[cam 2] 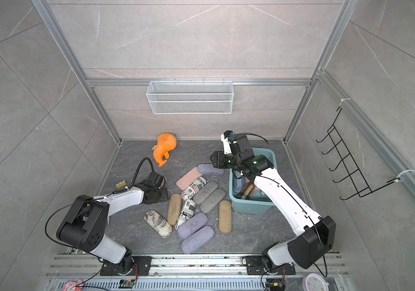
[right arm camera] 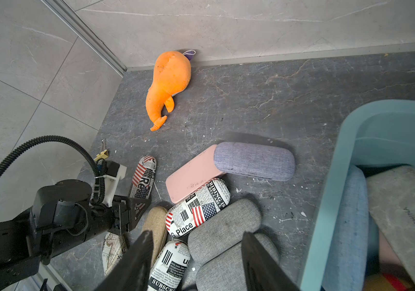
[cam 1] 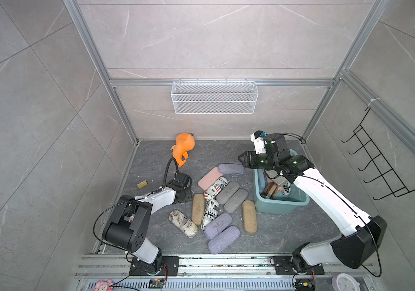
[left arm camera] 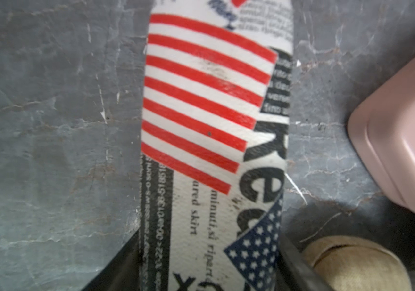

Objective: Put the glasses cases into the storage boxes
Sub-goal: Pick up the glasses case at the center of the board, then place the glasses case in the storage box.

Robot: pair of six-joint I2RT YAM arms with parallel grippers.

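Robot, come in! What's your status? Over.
Left gripper closing on the flag case. Right gripper open, empty, beside the tub. Pile of loose cases between flag case and tub. Over.

Grey stone-look walls [cam 1: 214,37] of large tiles with pale veins close in three sides. Aluminium frame posts [cam 1: 92,50] stand in the corners, and a cross rail [cam 1: 151,82] runs along the back wall. A white wire basket [cam 1: 214,103] hangs from that rail. A black wire hook rack [cam 1: 388,176] hangs on the right wall. The worktop [cam 1: 277,231] is dark grey marbled slab, flecked with white specks. Metal tracks [cam 1: 226,263] line its near edge. The light is even and soft.
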